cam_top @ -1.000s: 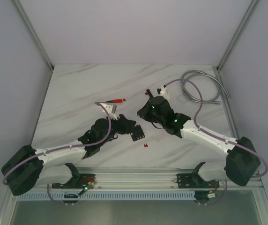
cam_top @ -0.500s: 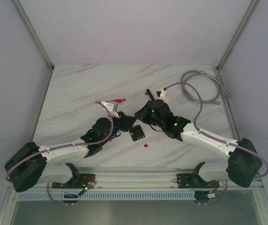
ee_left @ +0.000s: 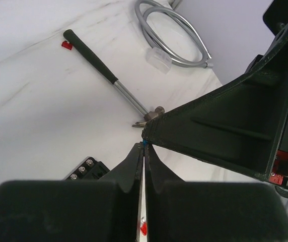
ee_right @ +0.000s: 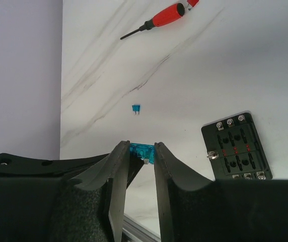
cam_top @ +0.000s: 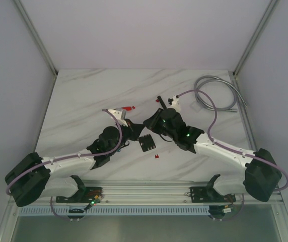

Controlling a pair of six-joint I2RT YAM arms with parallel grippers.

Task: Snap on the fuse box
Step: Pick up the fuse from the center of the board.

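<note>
A blue fuse is held between the fingers of the right gripper, and its edge is touched by the fully closed left gripper, tip to tip. The fuse box is seen lying flat on the table, just beside and below both grippers and touched by neither.

Fuse box mostly hidden behind left tool, cable coil cropped at top

Left tool pinched together — its tip meets the narrowly parted right tool.
</note>
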